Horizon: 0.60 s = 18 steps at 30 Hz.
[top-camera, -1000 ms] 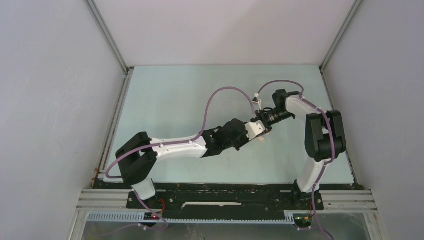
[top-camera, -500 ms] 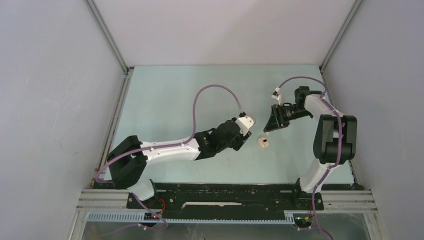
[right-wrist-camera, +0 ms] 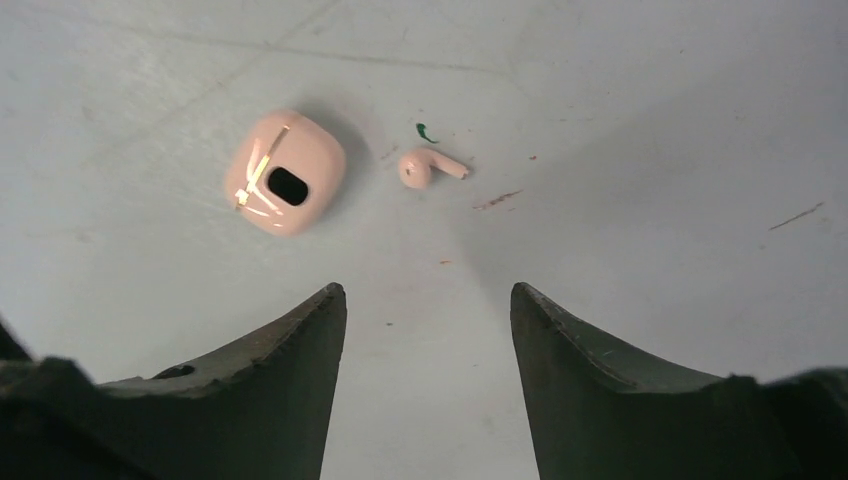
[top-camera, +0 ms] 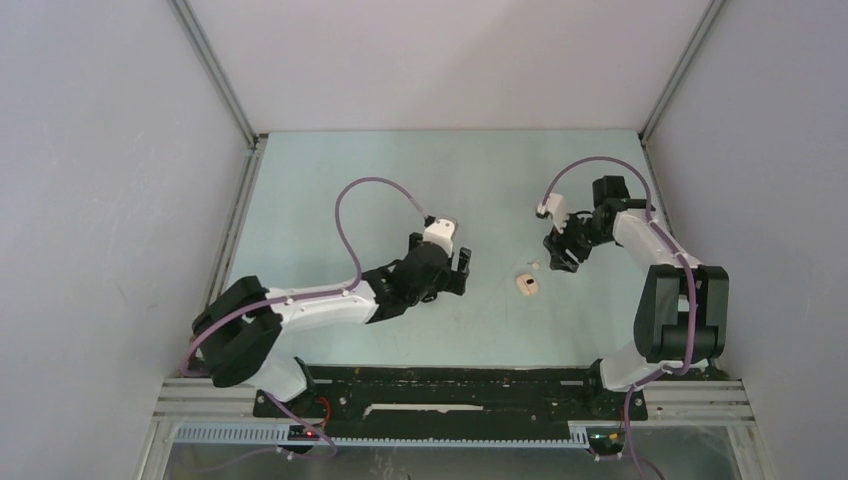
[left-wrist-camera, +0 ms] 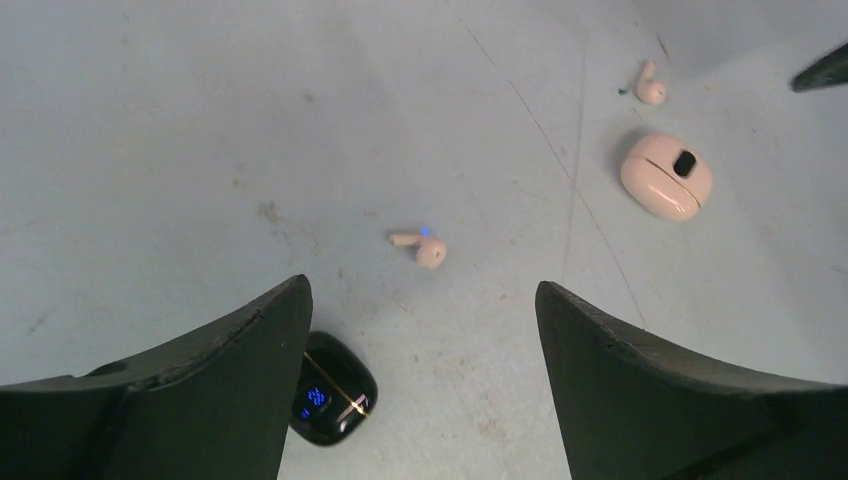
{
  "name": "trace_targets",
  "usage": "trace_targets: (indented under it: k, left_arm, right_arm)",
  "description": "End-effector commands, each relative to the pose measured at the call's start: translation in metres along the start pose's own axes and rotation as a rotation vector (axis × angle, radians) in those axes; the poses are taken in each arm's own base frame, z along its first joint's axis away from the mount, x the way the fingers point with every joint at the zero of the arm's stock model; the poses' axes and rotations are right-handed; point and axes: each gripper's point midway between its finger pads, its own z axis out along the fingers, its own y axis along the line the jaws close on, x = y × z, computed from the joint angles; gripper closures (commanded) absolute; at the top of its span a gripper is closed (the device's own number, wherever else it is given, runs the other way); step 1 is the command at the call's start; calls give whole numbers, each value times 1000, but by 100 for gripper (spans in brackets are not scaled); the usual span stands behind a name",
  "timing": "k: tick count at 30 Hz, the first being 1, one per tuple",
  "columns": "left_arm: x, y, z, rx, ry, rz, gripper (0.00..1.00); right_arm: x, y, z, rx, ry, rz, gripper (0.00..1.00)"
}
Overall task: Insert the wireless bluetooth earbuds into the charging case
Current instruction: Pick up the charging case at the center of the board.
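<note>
Pale surface carries the shut pink case, an earbud just beyond it, a second earbud to its left; my left gripper and right gripper gape empty, so I'd open that case next.

On my left wrist view, the black case at 7 o'clock sits half hidden behind a finger of the left gripper. At 2 o'clock the frame edge cuts off a dark shape that I can't identify. Overhead, the earbud beside the pink case is a mere speck.
</note>
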Motion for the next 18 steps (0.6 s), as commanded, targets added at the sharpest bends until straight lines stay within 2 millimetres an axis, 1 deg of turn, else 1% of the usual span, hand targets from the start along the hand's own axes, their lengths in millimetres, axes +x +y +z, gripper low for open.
trace_targets:
  k: [1, 4, 8, 10, 13, 14, 15, 18]
  left_arm:
    - [-29, -25, -21, 168, -132, -103, 12]
    - [-22, -19, -28, 168, -135, -102, 13]
    - [-12, -9, -36, 155, -137, -107, 14]
    - [-10, -6, -40, 154, -139, -109, 14]
    - [-11, -4, -45, 163, -153, -117, 14]
    - [-11, -3, -46, 163, -155, -118, 14]
    - [-13, -4, -49, 173, -162, -114, 14]
    - [-13, -5, -50, 177, -160, -101, 14]
  right_arm:
    - [-12, -29, 5, 135, 14, -352, 34]
    - [-12, -26, 23, 131, 63, -477, 34]
    - [-6, -22, 45, 96, 128, -560, 32]
    - [-6, -20, 54, 83, 149, -594, 27]
    - [-2, -16, 65, 63, 174, -636, 25]
    - [0, -13, 68, 50, 187, -646, 25]
    - [5, -4, 73, 10, 214, -664, 24]
    - [8, 12, 77, -48, 229, -671, 22]
